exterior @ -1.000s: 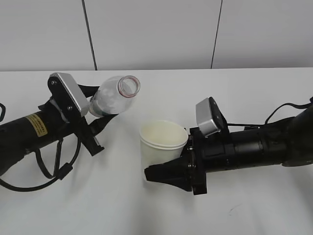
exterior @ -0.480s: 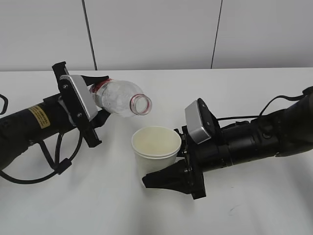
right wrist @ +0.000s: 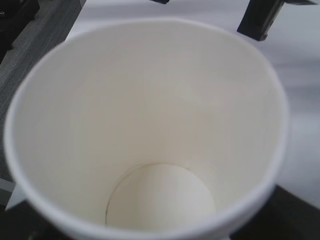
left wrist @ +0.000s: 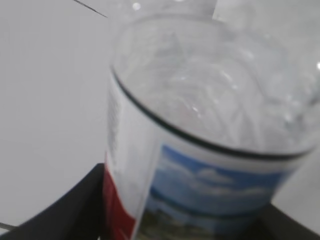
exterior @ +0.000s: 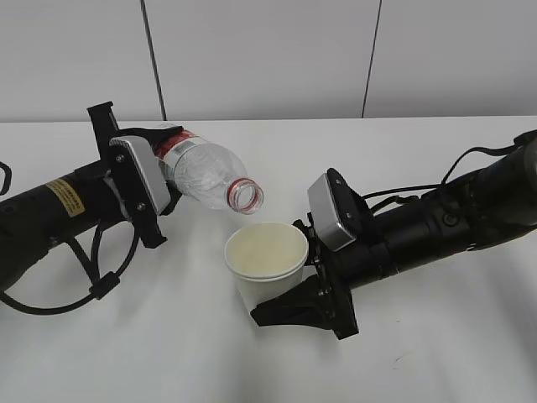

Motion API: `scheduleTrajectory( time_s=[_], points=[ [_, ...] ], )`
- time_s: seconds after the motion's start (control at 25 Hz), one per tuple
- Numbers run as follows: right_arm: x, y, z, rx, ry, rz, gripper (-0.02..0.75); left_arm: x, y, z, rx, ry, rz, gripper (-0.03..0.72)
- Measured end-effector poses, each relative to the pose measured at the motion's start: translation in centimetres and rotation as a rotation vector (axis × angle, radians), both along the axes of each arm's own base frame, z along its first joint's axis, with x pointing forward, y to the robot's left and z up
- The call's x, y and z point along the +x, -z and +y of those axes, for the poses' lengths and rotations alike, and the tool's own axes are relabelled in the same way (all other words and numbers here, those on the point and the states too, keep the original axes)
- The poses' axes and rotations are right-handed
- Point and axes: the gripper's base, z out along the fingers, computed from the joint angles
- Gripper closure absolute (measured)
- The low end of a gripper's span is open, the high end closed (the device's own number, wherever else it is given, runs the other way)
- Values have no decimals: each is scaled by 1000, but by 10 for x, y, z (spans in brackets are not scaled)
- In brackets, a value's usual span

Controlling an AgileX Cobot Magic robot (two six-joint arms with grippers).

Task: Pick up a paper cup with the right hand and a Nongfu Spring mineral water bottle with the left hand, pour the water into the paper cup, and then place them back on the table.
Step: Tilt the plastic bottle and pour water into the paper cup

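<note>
Clear Nongfu Spring mineral water bottle (exterior: 205, 174), clamped in the left hand (exterior: 159, 189), tips mouth-down just above the far-left rim of the paper cup (exterior: 267, 269) gripped by the right hand (exterior: 294, 309); centre the mouth, then tilt gradually.

Two black arms. The left arm (exterior: 59, 214) wears a yellow sticker (exterior: 65, 206) with dark print — unreadable — at 9 o'clock in the exterior view. A black cable (exterior: 94, 273) loops under it. A grey block (exterior: 141, 178) with small dark screws caps its wrist. The right arm (exterior: 453, 218), at 3 o'clock, has a thicker barrel, its own grey block (exterior: 330, 211), thin cables (exterior: 470, 156) above, and black fingers (exterior: 289, 311).
</note>
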Motion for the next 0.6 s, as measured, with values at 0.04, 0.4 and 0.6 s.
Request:
scheduleTrajectory(
  time_s=[0.04,0.4,0.6],
  points=[
    [0,1,0,-7,2,8,228,0,0,0,8,-3,-8,299],
    [-2,9,1,-27,-2,37,228,1,-1,0,68,1,-62,299],
    [-1,10,1,-43,7,33,228,2,-1,1,80,-4,-74,299]
  ],
)
